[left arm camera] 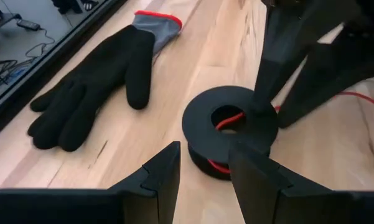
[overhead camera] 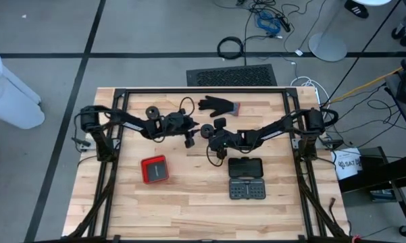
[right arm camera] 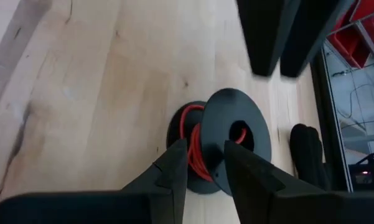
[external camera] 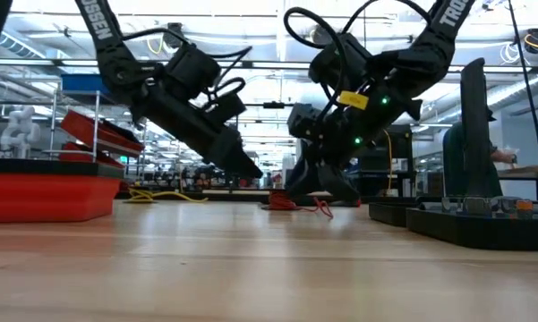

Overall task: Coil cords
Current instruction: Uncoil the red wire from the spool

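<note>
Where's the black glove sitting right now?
In the high view, the black glove lies flat near the table's far edge, about midway across, just beyond the black spool that sits between the left claw and right claw.

a: centre of the worktop (overhead camera: pixel 189 196), toward the far edge?
b: crowded. left gripper (overhead camera: pixel 190 142) and right gripper (overhead camera: pixel 207 131) nearly meet over the spool of reddish cord (left arm camera: pixel 230 127); only a narrow gap separates them.
a: far edge?
b: a black glove (overhead camera: pixel 218 104) lies near its middle, a second small spool (overhead camera: pixel 152 111) nearer the far left corner.
a: near half?
b: red box (overhead camera: pixel 155 169) left of centre, dark parts case (overhead camera: pixel 246 178) right of centre, bare wood between them and along the near edge.
</note>
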You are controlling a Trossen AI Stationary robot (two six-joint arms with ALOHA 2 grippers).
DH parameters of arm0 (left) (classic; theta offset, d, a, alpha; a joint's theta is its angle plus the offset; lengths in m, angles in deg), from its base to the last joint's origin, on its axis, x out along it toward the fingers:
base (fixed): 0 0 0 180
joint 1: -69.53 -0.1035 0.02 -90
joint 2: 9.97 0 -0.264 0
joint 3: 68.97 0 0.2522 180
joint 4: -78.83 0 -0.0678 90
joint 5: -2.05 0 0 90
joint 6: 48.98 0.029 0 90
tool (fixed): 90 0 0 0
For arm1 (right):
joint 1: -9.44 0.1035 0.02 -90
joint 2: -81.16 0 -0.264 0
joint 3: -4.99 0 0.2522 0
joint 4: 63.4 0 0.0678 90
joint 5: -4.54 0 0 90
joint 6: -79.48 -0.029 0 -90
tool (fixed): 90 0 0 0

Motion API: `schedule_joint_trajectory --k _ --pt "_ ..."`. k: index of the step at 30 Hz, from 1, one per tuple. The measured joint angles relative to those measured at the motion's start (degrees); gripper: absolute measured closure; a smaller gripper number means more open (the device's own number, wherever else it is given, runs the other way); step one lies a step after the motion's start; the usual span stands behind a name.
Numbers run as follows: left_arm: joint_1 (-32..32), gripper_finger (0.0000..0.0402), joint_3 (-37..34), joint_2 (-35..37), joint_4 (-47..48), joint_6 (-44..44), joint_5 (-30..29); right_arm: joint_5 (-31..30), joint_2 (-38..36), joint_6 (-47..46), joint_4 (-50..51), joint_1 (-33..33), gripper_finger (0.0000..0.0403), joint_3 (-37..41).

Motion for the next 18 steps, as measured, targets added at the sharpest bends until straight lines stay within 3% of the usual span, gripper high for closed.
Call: schedule_joint_trajectory --k 6,13,18 --pt "0.1 0.0259 4.0 -5.4 1.4 -0.6 2.1 -4.2 2.5 1.0 -4.5 0.0 0.0309 0.0" --pt "1.4 0.0259 5.7 -7.4 1.4 -0.6 2.5 -5.0 2.8 0.8 -5.1 -1.2 0.0314 0.0" --pt "1.6 0.0259 6.1 -6.7 2.7 -0.5 3.5 -5.6 2.8 1.1 -5.4 -2.6 0.0364 0.0"
